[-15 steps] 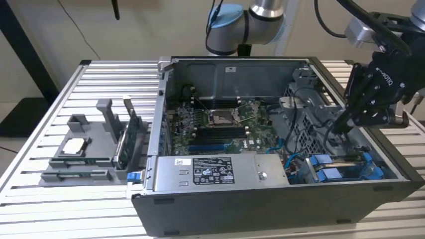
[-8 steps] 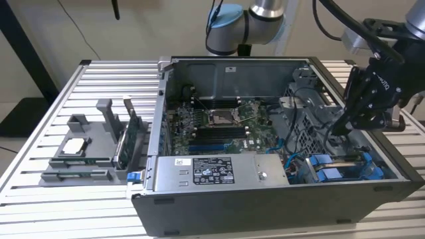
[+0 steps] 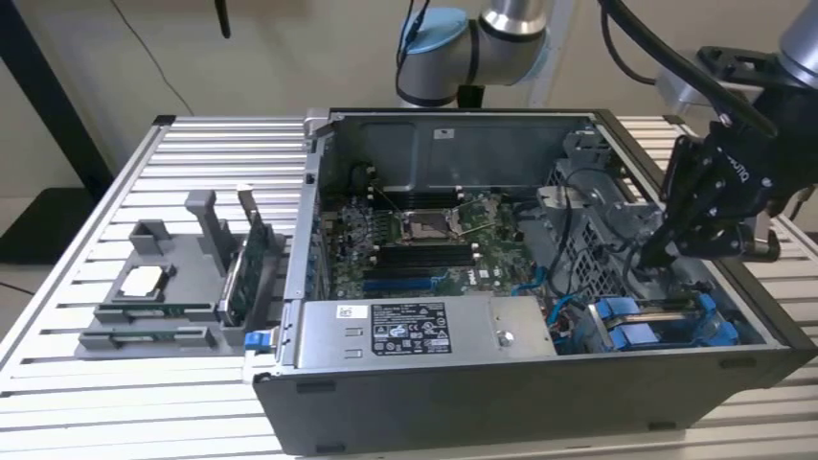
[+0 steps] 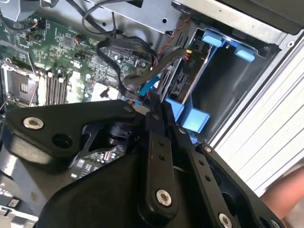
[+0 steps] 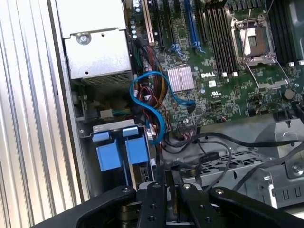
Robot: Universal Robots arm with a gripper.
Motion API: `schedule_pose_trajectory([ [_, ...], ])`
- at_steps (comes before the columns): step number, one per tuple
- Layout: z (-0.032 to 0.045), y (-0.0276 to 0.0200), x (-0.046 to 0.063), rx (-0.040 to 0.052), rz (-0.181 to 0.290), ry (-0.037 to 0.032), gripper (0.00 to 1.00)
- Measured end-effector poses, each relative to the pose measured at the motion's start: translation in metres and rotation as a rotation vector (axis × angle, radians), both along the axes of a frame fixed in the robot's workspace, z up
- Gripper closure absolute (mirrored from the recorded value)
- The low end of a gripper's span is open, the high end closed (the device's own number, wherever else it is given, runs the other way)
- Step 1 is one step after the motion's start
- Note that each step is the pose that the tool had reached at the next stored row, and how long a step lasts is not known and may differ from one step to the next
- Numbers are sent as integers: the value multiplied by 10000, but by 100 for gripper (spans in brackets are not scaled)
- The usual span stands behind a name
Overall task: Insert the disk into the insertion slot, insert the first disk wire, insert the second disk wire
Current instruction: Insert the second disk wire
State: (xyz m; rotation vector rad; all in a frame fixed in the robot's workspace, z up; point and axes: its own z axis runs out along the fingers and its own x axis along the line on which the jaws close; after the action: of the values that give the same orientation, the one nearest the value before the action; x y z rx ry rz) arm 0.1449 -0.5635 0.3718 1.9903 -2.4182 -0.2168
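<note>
disk (image 4: 190, 71) in insertion slot (image 4: 232, 85), power-supply box (image 3: 409, 331) beside it, inside the case (image 3: 511, 412)

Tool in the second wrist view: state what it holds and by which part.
Most likely one of the black cables beside the disk, between the fingertips; by which part of it cannot be told.

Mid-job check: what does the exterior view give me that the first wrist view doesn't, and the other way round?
Exterior view: the grey parts tray on the table, at the exterior view's left of the case. First wrist view: a looped blue cable beside a silver heatsink on the motherboard. Both: the gripper close to the disk's blue carrier, and the CPU socket.
</note>
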Motion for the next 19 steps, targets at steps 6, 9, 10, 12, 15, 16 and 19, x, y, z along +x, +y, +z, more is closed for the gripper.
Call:
schedule_pose_trajectory([
  [6, -22, -52, 0, -1, 73, -14, 84],
  [9, -32, -75, 0, -3, 103, -19, 84],
  [10, -35, -81, 0, -3, 113, -21, 84],
  [12, -40, -91, 0, -3, 130, -24, 84],
  [15, -41, -92, 0, -3, 146, -26, 84],
  [16, -40, -92, 0, -4, 147, -26, 84],
  [19, -41, -92, 0, -3, 148, -26, 84],
])
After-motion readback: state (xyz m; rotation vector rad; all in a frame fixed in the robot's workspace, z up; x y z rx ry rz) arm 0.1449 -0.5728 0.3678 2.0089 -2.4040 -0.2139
